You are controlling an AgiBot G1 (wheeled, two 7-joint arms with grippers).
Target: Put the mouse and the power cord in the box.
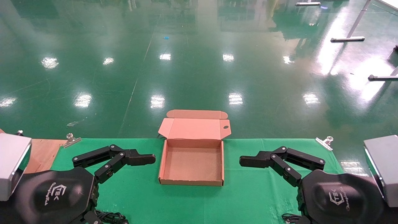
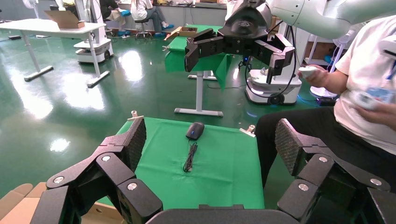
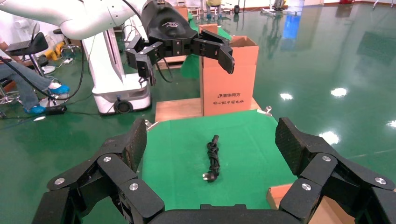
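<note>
Head view: the box (image 1: 192, 163) sits open at the centre of the green cloth (image 1: 255, 193), its hinged lid folded back toward 12 o'clock and its floor bare. The left gripper (image 1: 136, 158) hangs at 9 o'clock of the box and the right gripper (image 1: 255, 161) at 3 o'clock, each near a side wall, apart from it and pointing inward. Both claws stand with their 2 fingers spread wide and grip nothing.

Left wrist view: between the spread fingers (image 2: 133, 140) of the left gripper (image 2: 208, 144), the mouse (image 2: 194, 130) lies on the cloth well apart from the claw, its thin wire (image 2: 190, 158) trailing back toward the camera in a loose bunch. The right gripper (image 2: 233, 44) shows farther off, above the mouse, also spread.

Right wrist view: between the fingers (image 3: 289, 140) of the right gripper (image 3: 210, 140), the power cord (image 3: 213, 156) lies bundled on the cloth, well apart from the claw, with its plug (image 3: 208, 177) at the end nearer the camera. The left gripper (image 3: 187, 49) hangs beyond it. A tall cardboard carton (image 3: 229, 77) stands past the table's far edge.

At the head view's lower edge, by 7 o'clock and 5 o'clock of the box, dark cable shows partly beside each wrist.
</note>
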